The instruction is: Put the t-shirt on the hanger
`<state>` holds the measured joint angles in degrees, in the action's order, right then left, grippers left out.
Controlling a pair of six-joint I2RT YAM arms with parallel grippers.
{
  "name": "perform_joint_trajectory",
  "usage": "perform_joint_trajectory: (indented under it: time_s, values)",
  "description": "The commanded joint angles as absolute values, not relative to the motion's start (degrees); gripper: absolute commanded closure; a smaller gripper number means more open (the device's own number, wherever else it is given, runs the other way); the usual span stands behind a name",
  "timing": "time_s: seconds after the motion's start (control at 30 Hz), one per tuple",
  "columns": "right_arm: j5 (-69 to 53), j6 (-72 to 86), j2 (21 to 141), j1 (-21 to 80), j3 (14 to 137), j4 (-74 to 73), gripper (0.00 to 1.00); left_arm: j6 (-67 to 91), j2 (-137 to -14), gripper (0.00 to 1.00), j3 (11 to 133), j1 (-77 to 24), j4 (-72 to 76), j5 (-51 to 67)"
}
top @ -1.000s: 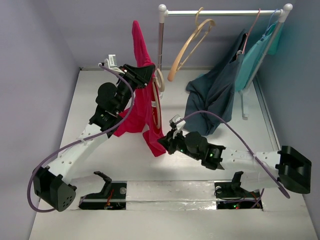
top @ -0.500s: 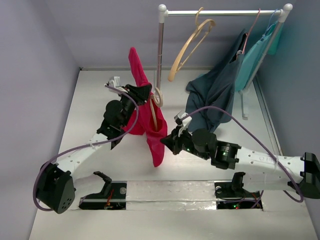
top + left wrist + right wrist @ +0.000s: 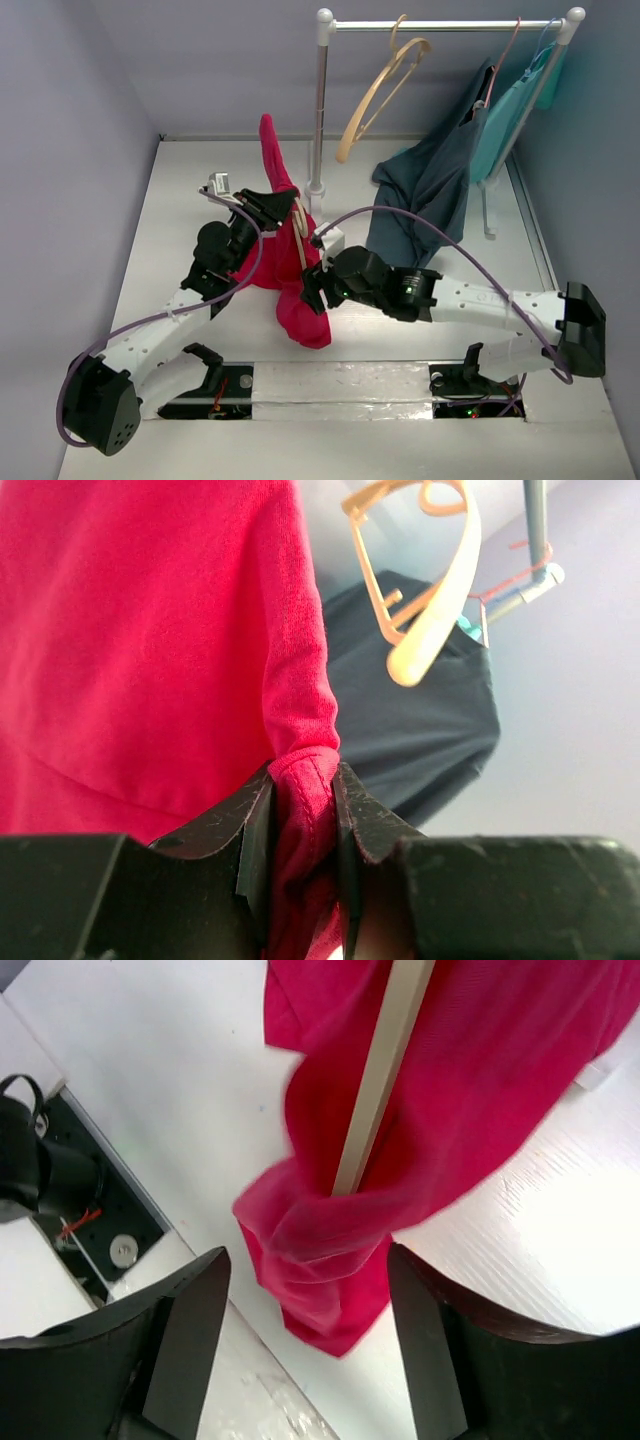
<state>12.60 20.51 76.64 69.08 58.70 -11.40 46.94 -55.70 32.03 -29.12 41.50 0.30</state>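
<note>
A: Where's the t-shirt?

B: Lifted over the counter, with the hanger arm inside it. My left claw pinches a fold to keep it raised. My right claw gapes above the hem, probably to tug it.

Colour rundown, red front and centre
The t-shirt is seen in plain crimson, the hanger in pale tan; a navy garment and teal garment are seen upper right.

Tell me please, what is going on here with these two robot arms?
The left gripper is shut on a fold of the crimson-red cloth t-shirt, holding it up. One arm of the pale tan wooden hanger goes into the cloth. The right gripper is open, just over that spot.
</note>
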Motion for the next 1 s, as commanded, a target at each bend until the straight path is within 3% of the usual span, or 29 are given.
perform_joint_trajectory:
  time_s: [0.0,0.17,0.4,0.6,0.97]
  values:
    - [12.92,20.83,68.83,69.61,59.33,-13.97,0.27,48.96,-54.14,1.00,31.46,-29.09,45.79,4.13]
    - [16.77,20.39,63.46,69.61,57.32,-13.54,0.26,49.74,-53.97,1.00,31.29,-29.09,45.97,5.62]
    - [16.52,21.97,65.30,65.04,53.62,-7.03,0.47,51.59,-54.32,1.00,30.15,-28.56,47.20,7.12]
    - [10.90,24.34,68.55,63.37,50.81,-1.07,0.40,52.38,-54.40,1.00,29.36,-28.56,48.43,7.56]
    - [-2.72,27.16,68.20,60.73,43.07,11.51,0.40,52.65,-53.70,1.00,29.00,-28.56,48.16,8.79]
